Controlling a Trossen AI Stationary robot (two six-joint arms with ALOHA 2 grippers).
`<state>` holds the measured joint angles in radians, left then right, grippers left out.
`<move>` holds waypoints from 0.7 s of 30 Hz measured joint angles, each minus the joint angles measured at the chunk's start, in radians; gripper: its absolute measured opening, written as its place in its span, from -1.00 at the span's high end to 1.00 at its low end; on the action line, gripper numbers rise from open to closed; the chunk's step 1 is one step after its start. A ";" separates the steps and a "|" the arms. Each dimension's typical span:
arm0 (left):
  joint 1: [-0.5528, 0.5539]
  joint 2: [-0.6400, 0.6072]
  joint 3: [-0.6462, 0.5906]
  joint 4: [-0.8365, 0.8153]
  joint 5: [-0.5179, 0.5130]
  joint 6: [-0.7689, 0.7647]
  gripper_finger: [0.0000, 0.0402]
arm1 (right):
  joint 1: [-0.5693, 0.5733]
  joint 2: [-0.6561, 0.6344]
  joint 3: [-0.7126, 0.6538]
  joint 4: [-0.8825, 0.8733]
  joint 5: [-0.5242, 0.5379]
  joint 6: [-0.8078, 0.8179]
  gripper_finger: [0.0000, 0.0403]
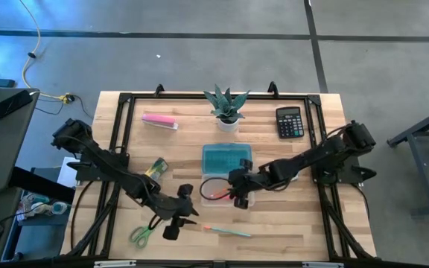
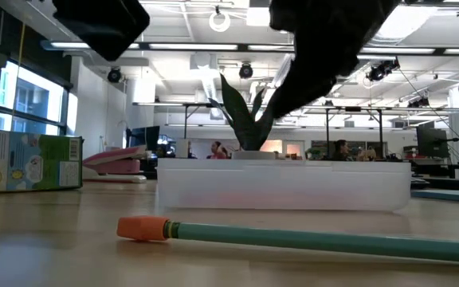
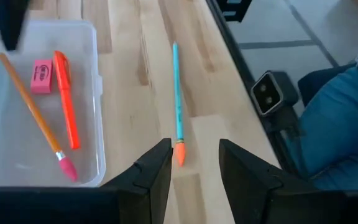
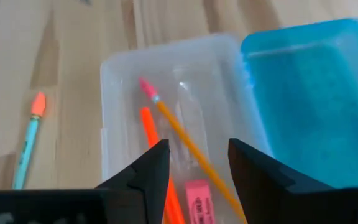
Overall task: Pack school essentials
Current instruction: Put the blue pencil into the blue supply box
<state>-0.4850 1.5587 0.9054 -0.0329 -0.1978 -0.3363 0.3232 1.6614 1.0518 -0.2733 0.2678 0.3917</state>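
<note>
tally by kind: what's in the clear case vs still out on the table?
In the clear case:
orange pencil: 1
red-orange pen: 1
pink eraser: 1
Loose on the table:
green pencil: 1
green-handled scissors: 1
pink stapler: 1
calculator: 1
potted plant: 1
small box: 1
Total: at least 9

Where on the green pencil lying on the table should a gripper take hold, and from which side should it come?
Grip the green pencil near mid-shaft, coming straight down from above. It lies flat on the bare table beside the clear box, so its two long sides are free. The left gripper, open just over the orange eraser end, could probably close across the thin shaft.
</note>
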 joint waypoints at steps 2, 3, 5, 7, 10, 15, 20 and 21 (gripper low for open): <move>0.000 0.021 0.000 0.013 -0.017 0.000 0.39 | -0.007 -0.029 0.000 -0.003 0.018 -0.007 0.23; 0.000 0.033 0.000 0.021 -0.022 0.000 0.39 | -0.013 -0.043 0.000 -0.005 0.022 -0.013 0.23; 0.000 0.058 -0.001 0.033 -0.028 0.000 0.39 | -0.024 -0.071 0.000 -0.003 0.043 -0.027 0.23; 0.000 0.084 -0.001 0.066 -0.030 0.000 0.39 | -0.036 -0.101 0.000 0.002 0.072 -0.042 0.23; 0.000 0.120 0.000 0.080 -0.026 0.000 0.39 | -0.061 -0.147 0.000 0.005 0.105 -0.059 0.23; -0.006 0.177 0.030 0.086 -0.013 -0.032 0.39 | -0.085 -0.207 0.000 -0.007 0.099 -0.058 0.23; -0.027 0.270 0.159 -0.002 -0.004 -0.009 0.39 | -0.071 -0.217 0.000 -0.042 0.094 -0.034 0.23; -0.030 0.294 0.193 -0.045 -0.004 0.000 0.39 | -0.067 -0.217 0.000 -0.048 0.094 -0.031 0.23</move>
<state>-0.5148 1.8525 1.0988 -0.0776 -0.2020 -0.3361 0.2559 1.4445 1.0523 -0.3212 0.3616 0.3608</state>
